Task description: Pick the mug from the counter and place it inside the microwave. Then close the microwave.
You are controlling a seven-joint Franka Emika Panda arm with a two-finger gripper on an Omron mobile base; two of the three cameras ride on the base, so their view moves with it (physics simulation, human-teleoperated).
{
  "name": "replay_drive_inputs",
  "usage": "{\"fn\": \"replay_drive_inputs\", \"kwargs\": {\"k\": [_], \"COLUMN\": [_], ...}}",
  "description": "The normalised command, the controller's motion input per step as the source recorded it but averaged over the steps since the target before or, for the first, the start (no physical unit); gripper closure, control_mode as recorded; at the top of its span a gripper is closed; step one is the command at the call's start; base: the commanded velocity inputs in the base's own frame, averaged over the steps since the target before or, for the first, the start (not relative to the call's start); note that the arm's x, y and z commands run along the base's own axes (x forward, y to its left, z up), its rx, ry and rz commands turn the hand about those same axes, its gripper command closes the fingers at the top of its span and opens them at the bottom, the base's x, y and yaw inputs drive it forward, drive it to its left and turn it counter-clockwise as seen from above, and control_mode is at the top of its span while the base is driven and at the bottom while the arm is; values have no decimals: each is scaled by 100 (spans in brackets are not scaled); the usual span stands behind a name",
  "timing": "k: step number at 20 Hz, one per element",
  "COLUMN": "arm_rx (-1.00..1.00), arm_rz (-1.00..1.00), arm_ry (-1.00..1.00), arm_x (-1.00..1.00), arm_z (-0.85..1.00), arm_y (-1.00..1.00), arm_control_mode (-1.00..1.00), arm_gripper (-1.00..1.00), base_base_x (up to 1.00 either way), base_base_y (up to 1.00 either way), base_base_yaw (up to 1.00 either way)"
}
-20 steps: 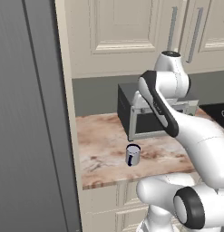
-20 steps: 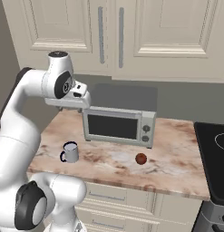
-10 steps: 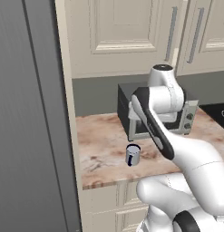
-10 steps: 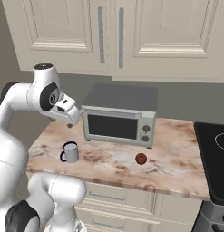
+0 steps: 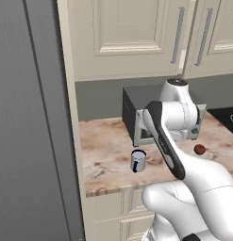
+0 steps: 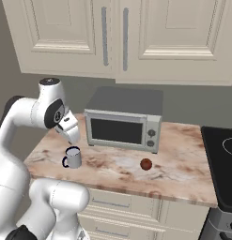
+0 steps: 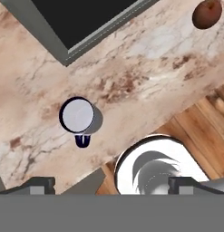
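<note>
The mug point(image 6: 73, 157) is small and silvery-grey with a dark handle. It stands upright near the front edge of the pinkish marbled counter point(image 6: 183, 159). The mug point(image 5: 138, 160) sits to the left of my arm in the left base view. My gripper point(image 6: 73, 137) hangs just above and slightly behind it, pointing down, with its fingers apart and nothing between them. In the hand view the mug point(image 7: 77, 115) appears from above, handle toward the counter point(image 7: 145, 77) edge, ahead and left of my open gripper point(image 7: 112, 185). The microwave is in view.
A dark grey box with a silver-framed front point(image 6: 124, 119) stands at the back of the counter, just behind the mug. A small brown round thing point(image 6: 145, 164) lies to its right. A black stovetop point(image 6: 225, 154) borders the right end. A tall grey panel point(image 5: 28, 117) rises on the left.
My arm has swung down, bringing the hand from in front of the upper cabinets to just above the mug. The mug and the brown thing have not moved.
</note>
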Motion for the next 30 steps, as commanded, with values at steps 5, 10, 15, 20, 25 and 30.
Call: {"fn": "replay_drive_inputs", "kwargs": {"k": [5, 10, 15, 20, 25, 30], "arm_rx": [4, 0, 0, 0, 0, 0], "arm_rz": [-1, 0, 0, 0, 0, 0], "arm_ry": [0, 0, 0, 2, 0, 0], "arm_x": [29, 42, 36, 16, 0, 1], "arm_z": [-20, -25, -33, -34, -31, -11], "arm_y": [-2, 2, 0, 9, 17, 20], "arm_control_mode": [-100, -100, -100, -100, -100, -100], "arm_gripper": [-100, -100, -100, -100, -100, -100], "base_base_x": [0, 0, 0, 0, 0, 0], "base_base_y": [0, 0, 0, 0, 0, 0], "base_base_yaw": [0, 0, 0, 0, 0, 0]}}
